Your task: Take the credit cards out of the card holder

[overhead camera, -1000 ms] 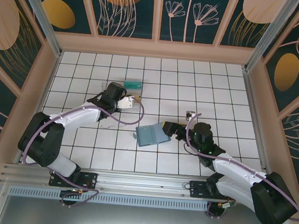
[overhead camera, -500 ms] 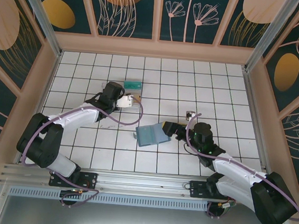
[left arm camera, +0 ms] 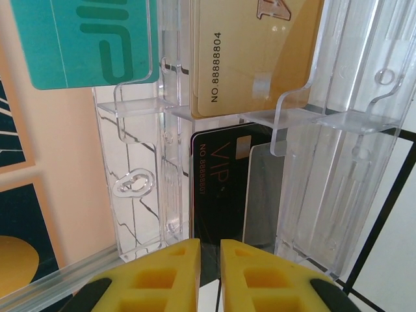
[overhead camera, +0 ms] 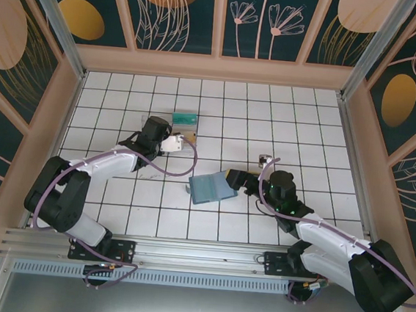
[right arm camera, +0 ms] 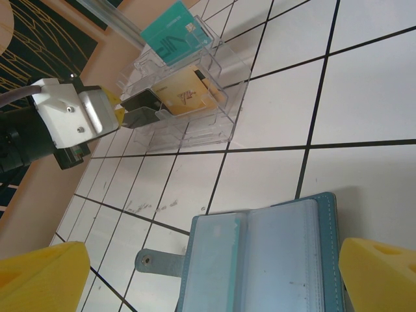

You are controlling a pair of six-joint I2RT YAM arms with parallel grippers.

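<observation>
The card holder [overhead camera: 211, 188] lies open and flat on the tiles, slate-blue, with a snap tab at its left. My right gripper [right arm camera: 208, 279] hangs over it, open wide, one yellow finger [right arm camera: 39, 276] on each side. A thin teal edge shows inside the left sleeve [right arm camera: 227, 253]. Credit cards sit in the tiers of a clear plastic box [overhead camera: 184, 118]: teal [left arm camera: 84, 39], orange-tan [left arm camera: 253, 52] and black [left arm camera: 221, 182]. My left gripper [left arm camera: 209, 250] is at the black card's near end, its jaws a narrow gap apart and gripping nothing.
The clear box [right arm camera: 182, 97] stands about two tiles beyond and to the left of the card holder [right arm camera: 273, 260]. A small metal bracket is fixed to the right wrist. Wooden walls ring the tiled floor [overhead camera: 306, 129].
The left jaws have parted slightly from shut, and the left wrist has drawn back a little from the box. The right arm and the card holder have not moved.
</observation>
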